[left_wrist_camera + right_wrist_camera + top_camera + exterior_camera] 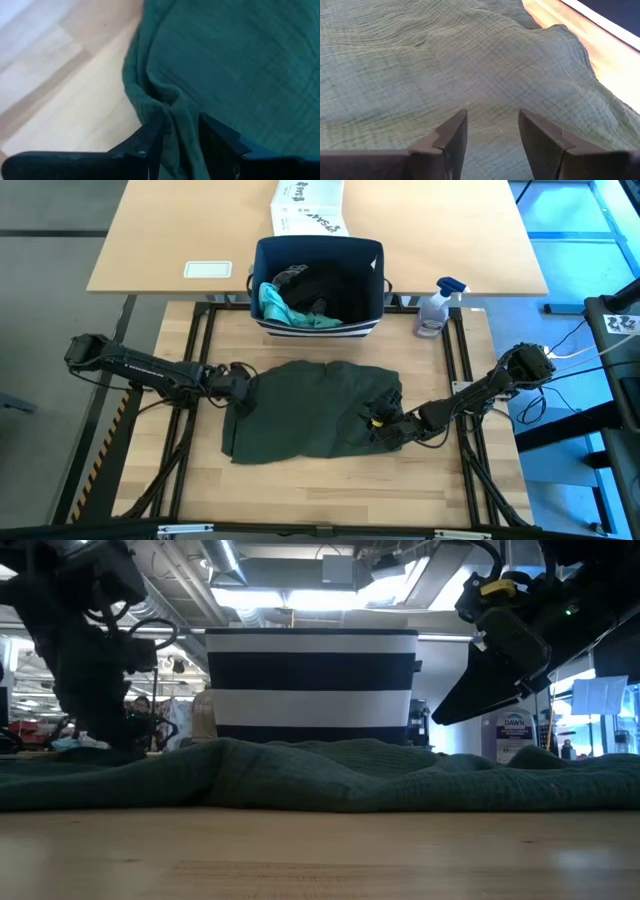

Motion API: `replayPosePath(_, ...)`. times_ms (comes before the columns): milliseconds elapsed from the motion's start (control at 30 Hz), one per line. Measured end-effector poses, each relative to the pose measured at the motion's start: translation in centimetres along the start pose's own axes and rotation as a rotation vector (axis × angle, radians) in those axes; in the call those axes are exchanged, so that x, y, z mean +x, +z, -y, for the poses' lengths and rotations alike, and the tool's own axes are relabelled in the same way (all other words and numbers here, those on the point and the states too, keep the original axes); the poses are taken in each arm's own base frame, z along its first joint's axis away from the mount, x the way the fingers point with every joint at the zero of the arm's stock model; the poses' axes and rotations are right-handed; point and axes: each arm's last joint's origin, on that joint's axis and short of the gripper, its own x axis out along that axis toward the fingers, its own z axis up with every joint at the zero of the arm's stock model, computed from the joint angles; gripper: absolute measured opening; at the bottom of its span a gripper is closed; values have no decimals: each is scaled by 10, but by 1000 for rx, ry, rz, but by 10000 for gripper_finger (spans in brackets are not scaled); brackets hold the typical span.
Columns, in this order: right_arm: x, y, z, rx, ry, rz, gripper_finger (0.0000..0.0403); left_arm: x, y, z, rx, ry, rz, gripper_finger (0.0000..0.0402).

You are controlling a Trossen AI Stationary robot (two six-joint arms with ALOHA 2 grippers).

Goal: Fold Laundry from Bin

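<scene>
the wooden table (pixel 330 480) carries an olive-green garment (pixel 305 410) spread flat near its middle, in front of the navy bin (pixel 318 250). the bin with white stripes holds a teal piece (pixel 285 308) and dark cloth (pixel 325 285). behind it lies a white printed box (pixel 308 205), and a spray bottle (pixel 437 308) stands beside the bin. the left gripper (pixel 179 132) is at the garment's left edge, a fold of cloth between its parted fingers. the right gripper (pixel 492 127) rests low over the right side of the garment, fingers apart, nothing clamped.
</scene>
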Motion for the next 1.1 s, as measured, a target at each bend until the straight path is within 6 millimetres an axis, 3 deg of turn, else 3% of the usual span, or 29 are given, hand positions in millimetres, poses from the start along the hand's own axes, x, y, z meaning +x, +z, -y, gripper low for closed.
replayPosePath(267,0,0,0,0,-2,1,177,0,-7,-10,40,138,-33,116)
replayPosePath(467,0,0,0,0,-2,2,177,-19,7,-9,61,249,40,116)
replayPosePath(567,0,0,0,0,-1,2,177,-22,10,-6,39,218,35,116)
replayPosePath(733,0,0,0,1,-1,2,177,-14,4,2,-4,41,-58,116)
replayPosePath(1100,0,0,0,-6,-7,6,177,8,-11,-5,-28,76,-71,116)
